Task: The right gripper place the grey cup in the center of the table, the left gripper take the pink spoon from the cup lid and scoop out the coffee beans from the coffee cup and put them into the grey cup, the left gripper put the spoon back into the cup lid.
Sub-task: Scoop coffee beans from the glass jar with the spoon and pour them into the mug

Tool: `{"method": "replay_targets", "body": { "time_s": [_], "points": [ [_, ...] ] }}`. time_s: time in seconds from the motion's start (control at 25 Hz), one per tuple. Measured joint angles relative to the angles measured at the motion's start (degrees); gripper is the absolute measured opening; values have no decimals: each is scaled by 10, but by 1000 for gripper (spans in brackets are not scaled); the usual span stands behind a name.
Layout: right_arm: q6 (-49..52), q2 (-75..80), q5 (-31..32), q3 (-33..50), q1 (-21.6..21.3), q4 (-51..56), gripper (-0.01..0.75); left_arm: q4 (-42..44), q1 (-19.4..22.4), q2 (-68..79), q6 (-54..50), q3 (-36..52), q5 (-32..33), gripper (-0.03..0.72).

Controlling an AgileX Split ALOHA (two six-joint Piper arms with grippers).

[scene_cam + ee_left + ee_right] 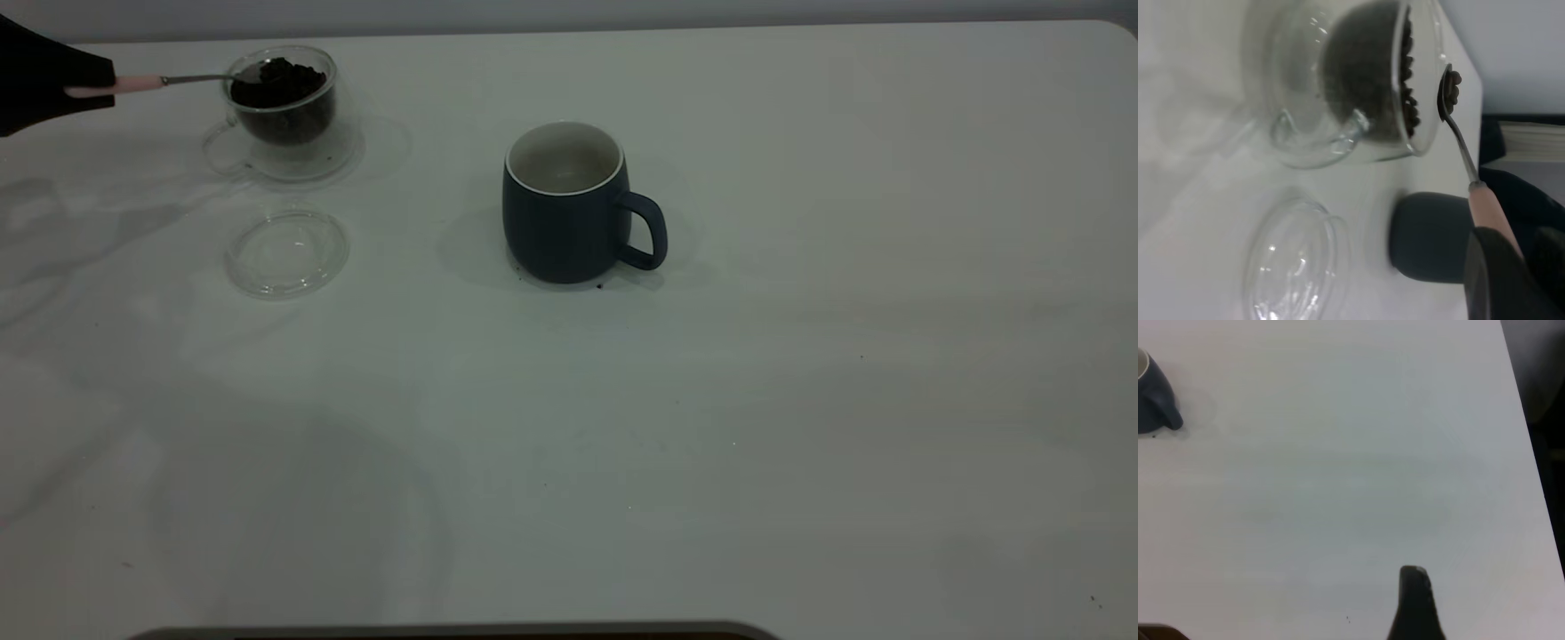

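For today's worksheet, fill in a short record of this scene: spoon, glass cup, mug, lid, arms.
spoon: held by left end effector, bowl loaded with beans at the glass cup's rim
glass cup: holds beans
mug: mid-table, upright, no beans visible inside
lid: flat on table, nothing on it
right end effector: away from the mug

Plain white table (pixel 800 427) fills nearly whole exterior view, rounded corner at far right. Narrow pale grey wall strip (pixel 569 13) runs behind far edge. Dim, even light; soft grey shadows along left side. Dark band (pixel 453 633) at near edge.
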Motion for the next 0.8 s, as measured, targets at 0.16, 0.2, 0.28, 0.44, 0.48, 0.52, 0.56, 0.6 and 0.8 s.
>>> {"method": "replay_targets", "body": {
  "time_s": [0.16, 0.2, 0.28, 0.44, 0.48, 0.52, 0.56, 0.6, 0.8],
  "points": [
    [0, 0, 0, 0, 0, 0, 591, -9, 2, 0, 3, 0, 16, 126],
    [0, 0, 0, 0, 0, 0, 591, -9, 2, 0, 4, -1, 16, 126],
    [0, 0, 0, 0, 0, 0, 591, -9, 2, 0, 4, -1, 17, 126],
    [0, 0, 0, 0, 0, 0, 591, -9, 2, 0, 4, -2, 18, 126],
    [0, 0, 0, 0, 0, 0, 591, -8, 1, 0, 4, -2, 18, 126],
    [0, 0, 0, 0, 0, 0, 591, -8, -1, 0, 5, -2, 18, 126],
    [0, 0, 0, 0, 0, 0, 591, -8, -3, 0, 6, -2, 18, 126],
    [0, 0, 0, 0, 0, 0, 591, -8, -6, 0, 6, -2, 18, 126],
    [0, 0, 0, 0, 0, 0, 591, -9, -28, 0, 7, -2, 18, 126]
  ]
}}
